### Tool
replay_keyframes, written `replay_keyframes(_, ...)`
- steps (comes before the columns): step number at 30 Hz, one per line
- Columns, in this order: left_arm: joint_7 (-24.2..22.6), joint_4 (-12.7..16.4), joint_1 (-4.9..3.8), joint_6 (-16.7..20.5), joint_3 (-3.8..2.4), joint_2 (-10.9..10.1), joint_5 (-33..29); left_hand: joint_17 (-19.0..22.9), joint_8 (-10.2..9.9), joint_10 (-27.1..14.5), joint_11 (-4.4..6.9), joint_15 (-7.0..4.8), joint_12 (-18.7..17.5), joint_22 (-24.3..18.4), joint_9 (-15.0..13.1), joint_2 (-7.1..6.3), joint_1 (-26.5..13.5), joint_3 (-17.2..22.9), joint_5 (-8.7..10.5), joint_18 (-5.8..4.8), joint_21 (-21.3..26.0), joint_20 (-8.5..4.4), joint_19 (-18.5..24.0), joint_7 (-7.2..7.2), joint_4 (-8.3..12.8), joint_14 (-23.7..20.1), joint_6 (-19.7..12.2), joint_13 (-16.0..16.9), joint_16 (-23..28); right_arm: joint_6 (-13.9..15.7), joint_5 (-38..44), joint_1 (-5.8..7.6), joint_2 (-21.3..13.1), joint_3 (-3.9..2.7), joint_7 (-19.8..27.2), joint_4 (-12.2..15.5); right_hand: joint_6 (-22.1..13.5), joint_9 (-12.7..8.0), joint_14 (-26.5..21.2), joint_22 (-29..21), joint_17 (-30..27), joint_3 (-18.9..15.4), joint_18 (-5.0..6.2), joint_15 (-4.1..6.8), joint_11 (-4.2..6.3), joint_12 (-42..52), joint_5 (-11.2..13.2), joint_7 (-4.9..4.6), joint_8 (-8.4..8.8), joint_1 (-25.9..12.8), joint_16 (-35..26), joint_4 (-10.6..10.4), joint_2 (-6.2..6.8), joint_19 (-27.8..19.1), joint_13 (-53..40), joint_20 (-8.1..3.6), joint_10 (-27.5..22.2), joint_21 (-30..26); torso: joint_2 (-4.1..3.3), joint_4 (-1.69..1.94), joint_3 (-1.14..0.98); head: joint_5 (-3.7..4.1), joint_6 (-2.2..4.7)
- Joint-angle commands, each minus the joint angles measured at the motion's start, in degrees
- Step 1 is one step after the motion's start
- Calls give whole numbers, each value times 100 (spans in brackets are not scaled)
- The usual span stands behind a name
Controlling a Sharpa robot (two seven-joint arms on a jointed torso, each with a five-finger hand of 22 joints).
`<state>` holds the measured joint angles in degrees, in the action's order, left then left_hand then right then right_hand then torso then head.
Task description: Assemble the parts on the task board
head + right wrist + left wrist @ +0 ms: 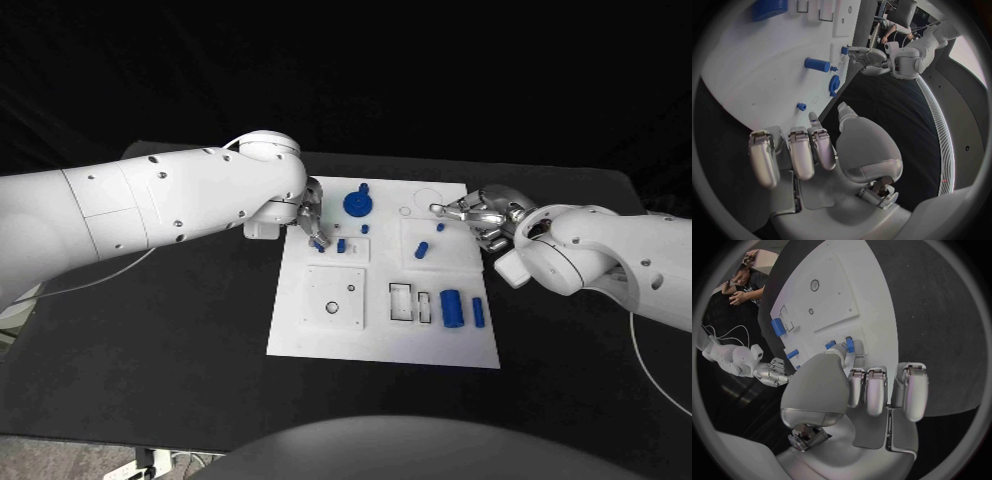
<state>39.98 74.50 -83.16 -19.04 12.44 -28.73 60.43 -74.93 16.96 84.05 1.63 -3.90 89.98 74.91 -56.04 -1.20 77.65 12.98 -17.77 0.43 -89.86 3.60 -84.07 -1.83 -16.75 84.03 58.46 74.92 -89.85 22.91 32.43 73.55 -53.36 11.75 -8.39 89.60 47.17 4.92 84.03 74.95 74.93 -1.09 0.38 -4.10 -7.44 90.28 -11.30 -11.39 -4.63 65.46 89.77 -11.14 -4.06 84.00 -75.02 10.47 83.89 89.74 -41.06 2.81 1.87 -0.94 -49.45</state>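
Observation:
The white task board (pixel 325 340) lies mid-table. My left hand (pixel 303 218) hovers over its far left part and pinches a small blue peg (pixel 319 243) (pixel 850 344) between thumb and fingertip, just above the board (pixel 832 295). My right hand (pixel 483 215) (pixel 829 145) sits at the board's far right corner, holding nothing, thumb and one fingertip apart near the edge and the other fingers bent. On the board lie a blue gear (pixel 358 206) (pixel 834 83), a short cylinder (pixel 421 250) (pixel 817 64), a thick cylinder (pixel 451 308) and a bar (pixel 477 312).
More small blue pieces (pixel 342 245) (pixel 365 228) stand near the left hand. A raised white plate with holes (pixel 335 297) and rectangular slots (pixel 410 302) take up the board's near half. Black table (pixel 173 380) surrounds the board.

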Motion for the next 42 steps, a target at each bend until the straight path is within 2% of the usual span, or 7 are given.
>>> replay_keyframes(1,804,-16,13,24,4,14,96,-1507,6,595,30,-42,2,1509,-10,57,6,30,-31,-43,-14,-13,-593,46,0,597,61,1508,-15,-55,45,-3,7,1,31,3,-4,8,597,1505,1507,-15,-38,-53,-42,-28,-18,-53,-29,-5,23,5,-42,600,-1498,25,611,26,1,-7,-3,10,-8)
replay_keyframes(15,793,-25,18,-75,4,29,-17,-1507,3,595,27,-43,2,1509,-11,62,-12,51,-27,-43,-14,-11,-593,43,-2,597,57,1508,-15,-49,45,-4,11,1,30,10,-4,8,597,1505,1507,-15,-38,-53,-42,-28,-18,-53,-29,-5,23,5,-42,600,-1498,25,611,26,-2,7,-3,52,-28)
replay_keyframes(18,801,-24,18,-106,4,31,-24,-1507,2,595,27,-43,2,1509,-11,62,-16,53,-26,-43,-14,-11,-593,42,-3,597,56,1508,-15,-49,45,-4,10,1,29,12,-4,8,597,1505,1507,-15,-38,-53,-42,-28,-18,-53,-29,-5,23,5,-42,600,-1498,25,611,26,-4,-3,-3,43,-53)
replay_keyframes(22,804,-24,18,-131,4,32,-28,-1507,-1,595,24,-43,2,1509,-11,56,-35,62,-17,-43,-14,-10,-593,39,-5,597,51,1508,-15,-50,45,-4,9,1,27,13,-4,8,597,1505,1507,-15,-38,-53,-42,-28,-18,-53,-29,-5,23,5,-42,600,-1498,25,611,26,-2,-1,2,64,-50)
replay_keyframes(31,792,-33,18,-178,4,38,-30,-1507,-11,595,13,-35,2,1509,-16,0,-154,80,26,-43,-14,-3,-593,27,-6,597,37,1508,-15,-63,45,-4,8,1,25,14,30,19,597,1505,1507,-32,-38,-54,-38,-28,-49,-41,-52,0,23,1,-58,600,-1498,30,611,26,-1,2,-1,73,-55)
replay_keyframes(38,767,-20,19,-203,4,35,-31,-1507,-15,595,7,-28,2,1509,-19,-43,-267,68,39,-43,-14,-1,-593,23,-8,597,40,1508,-15,-76,45,-4,16,1,20,9,34,20,597,1505,1507,-34,-38,-53,-36,-28,-50,-40,-54,1,23,0,-59,600,-1498,30,611,26,2,4,0,37,-41)
replay_keyframes(42,755,-20,19,-189,4,47,-31,-1507,-18,595,5,-26,2,1509,-19,-49,-294,66,47,-43,-14,-3,-593,21,-9,597,35,1508,-15,-84,45,-4,26,1,18,1,35,20,597,1505,1507,-34,-38,-53,-36,-28,-50,-40,-55,1,23,0,-59,600,-1498,30,611,26,4,9,3,73,-45)
